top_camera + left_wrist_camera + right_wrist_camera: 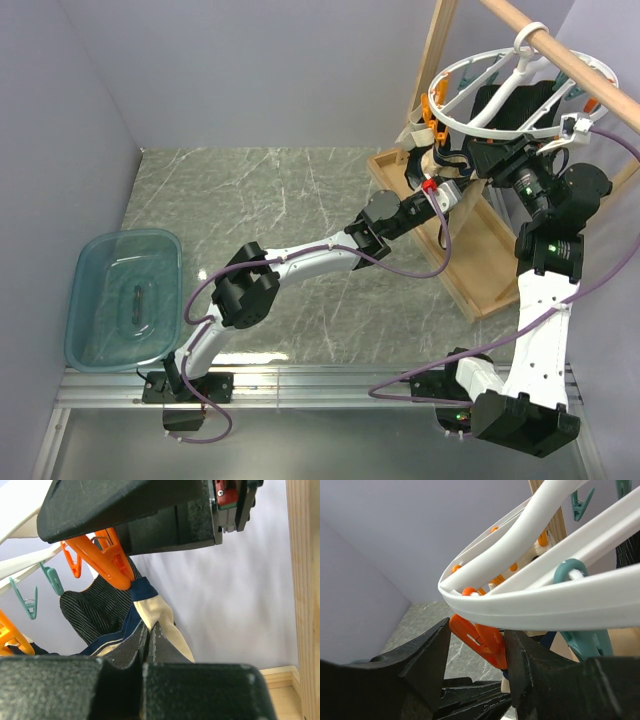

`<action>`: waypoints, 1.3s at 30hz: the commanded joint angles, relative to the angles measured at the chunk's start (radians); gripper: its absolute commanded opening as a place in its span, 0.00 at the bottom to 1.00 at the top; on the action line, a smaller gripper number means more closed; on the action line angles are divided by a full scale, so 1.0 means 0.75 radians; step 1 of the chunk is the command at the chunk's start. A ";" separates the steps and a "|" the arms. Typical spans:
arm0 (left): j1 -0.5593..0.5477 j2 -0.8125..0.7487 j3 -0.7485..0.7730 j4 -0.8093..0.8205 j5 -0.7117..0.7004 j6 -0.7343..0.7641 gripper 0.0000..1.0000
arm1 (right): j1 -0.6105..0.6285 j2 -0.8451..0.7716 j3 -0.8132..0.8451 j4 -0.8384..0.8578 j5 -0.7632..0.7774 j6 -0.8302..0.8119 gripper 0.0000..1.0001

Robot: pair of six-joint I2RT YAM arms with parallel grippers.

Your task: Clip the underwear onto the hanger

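The white ring hanger [505,128] hangs from the wooden rod at the upper right; its rim fills the right wrist view [535,605]. The beige underwear [160,612] with navy trim hangs under it. An orange clip [112,562] bites the navy trim. My left gripper [149,627] is shut on the beige fabric just below that clip; from above it sits under the ring [442,158]. My right gripper [479,632] is open, its fingers [427,655] straddling the same orange clip [487,640], and its body stays outside the ring [495,115].
A black striped garment [90,610] hangs on the hanger beside the underwear. Teal clips [30,602] dangle nearby. The wooden frame has a rod [570,60], an upright [432,55] and a base board [455,240]. A translucent blue bin [90,255] sits at the left.
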 commanded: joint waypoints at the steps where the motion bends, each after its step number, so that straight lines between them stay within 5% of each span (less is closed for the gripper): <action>1: 0.002 -0.089 0.016 0.056 0.011 0.007 0.00 | -0.007 -0.001 0.066 0.067 -0.006 -0.003 0.53; 7: 0.002 -0.091 0.018 0.049 0.015 0.009 0.00 | -0.003 0.017 0.097 0.058 -0.012 -0.013 0.53; 12: 0.002 -0.087 0.024 0.045 0.015 0.011 0.00 | 0.017 0.007 0.113 0.024 0.028 -0.060 0.67; 39: 0.002 -0.077 0.036 0.041 0.021 0.005 0.00 | 0.187 0.056 0.224 -0.220 0.278 -0.410 0.62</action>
